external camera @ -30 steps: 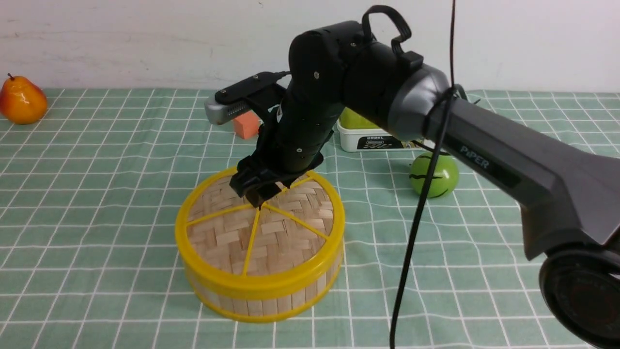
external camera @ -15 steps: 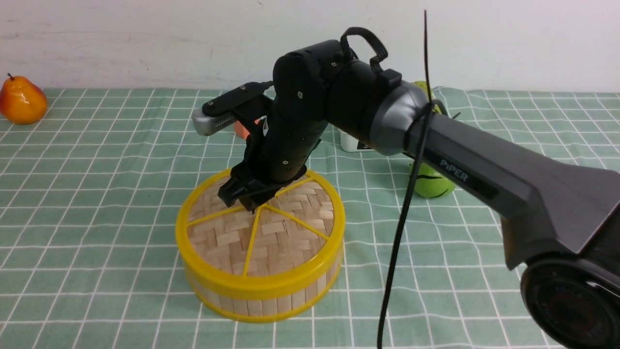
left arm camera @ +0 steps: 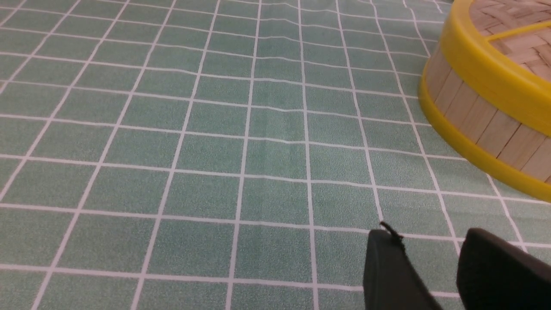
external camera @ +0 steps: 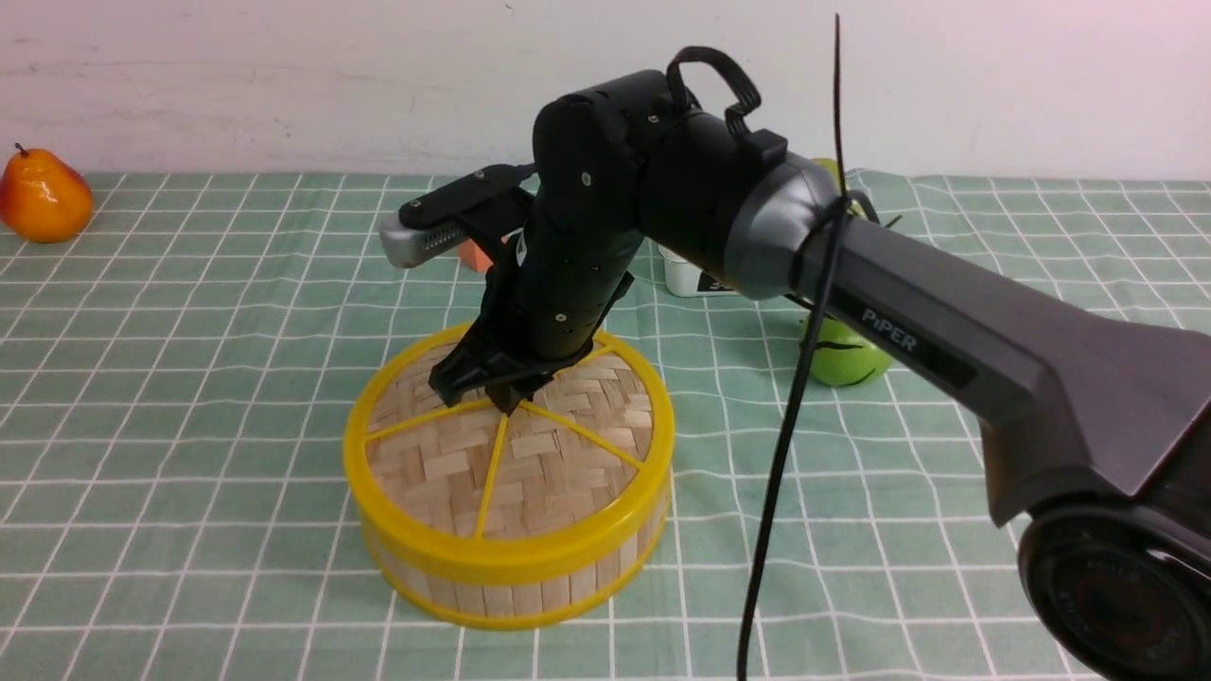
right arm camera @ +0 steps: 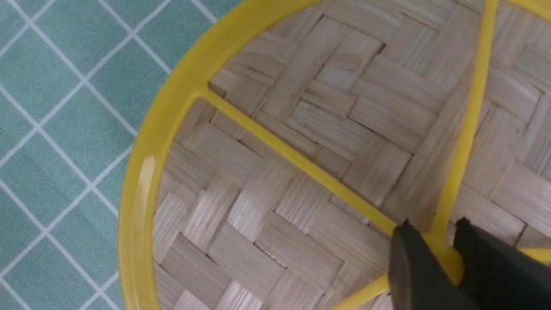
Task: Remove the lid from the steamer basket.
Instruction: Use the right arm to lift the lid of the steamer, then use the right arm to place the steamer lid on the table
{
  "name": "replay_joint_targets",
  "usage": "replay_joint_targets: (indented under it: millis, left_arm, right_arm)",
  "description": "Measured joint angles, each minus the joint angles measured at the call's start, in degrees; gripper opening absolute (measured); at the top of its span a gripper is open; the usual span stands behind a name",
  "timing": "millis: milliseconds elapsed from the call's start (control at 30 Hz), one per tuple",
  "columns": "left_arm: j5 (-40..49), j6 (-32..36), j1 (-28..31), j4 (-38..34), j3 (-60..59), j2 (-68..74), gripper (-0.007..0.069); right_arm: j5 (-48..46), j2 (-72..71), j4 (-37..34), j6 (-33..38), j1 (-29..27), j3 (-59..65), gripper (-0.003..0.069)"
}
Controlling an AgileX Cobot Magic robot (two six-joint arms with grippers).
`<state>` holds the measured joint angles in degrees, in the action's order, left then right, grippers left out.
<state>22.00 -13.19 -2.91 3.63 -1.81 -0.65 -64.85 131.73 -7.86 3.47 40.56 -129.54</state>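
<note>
The steamer basket stands on the green checked cloth with the lid seated flat on it. My right gripper comes down from above onto the lid's middle. In the right wrist view its two black fingers stand close on either side of the yellow centre knob, where the spokes meet, and pinch it; the right gripper is shut on it. My left gripper hovers low over bare cloth beside the basket's wall, open with nothing between its fingers.
An orange pear lies at the far left near the wall. Behind the basket sit a small orange block and a white box. A green round fruit lies right of the basket. A black cable hangs from my right arm.
My right arm has shifted slightly left and settled onto the lid's centre, and its fingers have drawn together around the knob. The lid and basket have not moved.
</note>
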Motion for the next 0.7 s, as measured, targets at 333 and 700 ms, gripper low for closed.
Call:
replay_joint_targets:
  millis: [333, 700]
  left_arm:
    - [0.00, 0.00, 0.00, 0.00, 0.00, 0.00, 0.0239]
    - [0.00, 0.00, 0.00, 0.00, 0.00, 0.00, 0.0239]
  right_arm:
    - [-6.66, -8.09, 2.18, 0.45, 0.00, -9.63, 0.0083]
    - [-7.24, -37.25, 7.21, 1.47, -10.51, 12.99, 0.0083]
